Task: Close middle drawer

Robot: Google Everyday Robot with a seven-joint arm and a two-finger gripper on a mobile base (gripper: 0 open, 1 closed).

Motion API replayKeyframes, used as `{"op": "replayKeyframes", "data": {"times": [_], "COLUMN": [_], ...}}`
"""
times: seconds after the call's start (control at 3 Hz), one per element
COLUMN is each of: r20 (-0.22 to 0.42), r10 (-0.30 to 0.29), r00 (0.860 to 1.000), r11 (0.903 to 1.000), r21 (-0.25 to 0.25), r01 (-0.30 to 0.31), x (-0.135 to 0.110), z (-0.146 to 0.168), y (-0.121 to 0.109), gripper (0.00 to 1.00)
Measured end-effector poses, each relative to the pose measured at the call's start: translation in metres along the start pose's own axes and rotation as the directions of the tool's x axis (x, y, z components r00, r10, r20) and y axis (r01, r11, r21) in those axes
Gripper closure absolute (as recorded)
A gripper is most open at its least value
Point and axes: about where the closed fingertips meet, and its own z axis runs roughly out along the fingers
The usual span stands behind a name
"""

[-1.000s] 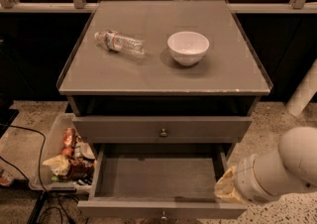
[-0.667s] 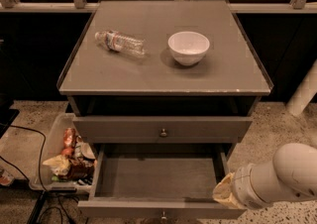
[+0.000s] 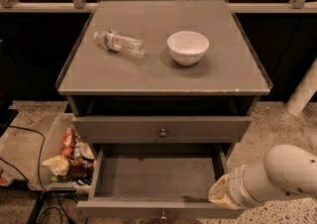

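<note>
The middle drawer (image 3: 158, 176) is pulled out wide and is empty inside. Its flat front (image 3: 124, 209) lies at the bottom edge of the view, with a small round knob (image 3: 162, 214). Above it the top drawer front (image 3: 119, 129) is shut, with its own knob (image 3: 162, 132). My white arm (image 3: 282, 176) comes in from the lower right. My gripper (image 3: 219, 194) is at the arm's tan end, against the open drawer's front right corner.
On the cabinet top (image 3: 233, 69) lie a plastic water bottle (image 3: 119, 42) and a white bowl (image 3: 187, 47). A clear bin of snack packets (image 3: 62, 156) stands on the floor at the left, with black cables (image 3: 25, 143) beside it. A white post (image 3: 302, 91) stands at the right.
My arm has sunk lower in the view and its tan end has moved slightly down and left at the drawer's front right corner. The drawer has not visibly moved.
</note>
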Motion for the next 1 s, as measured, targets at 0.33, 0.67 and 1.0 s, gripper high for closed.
{"op": "replayKeyframes", "data": {"times": [0.33,0.67,1.0], "r20": [0.003,0.056,0.076], "r10": [-0.016,-0.045,-0.053], "r00": [1.0,0.997,0.996], "r11": [0.9992,0.9984,0.9956], "r21": [-0.036,-0.032,-0.073], "r01": [0.016,0.047,0.059], "x": [0.01,0.021,0.039], "z": [0.043,0.083,0.121], "y": [0.004,0.006,0.009], "gripper": [1.0,1.0,1.0]}}
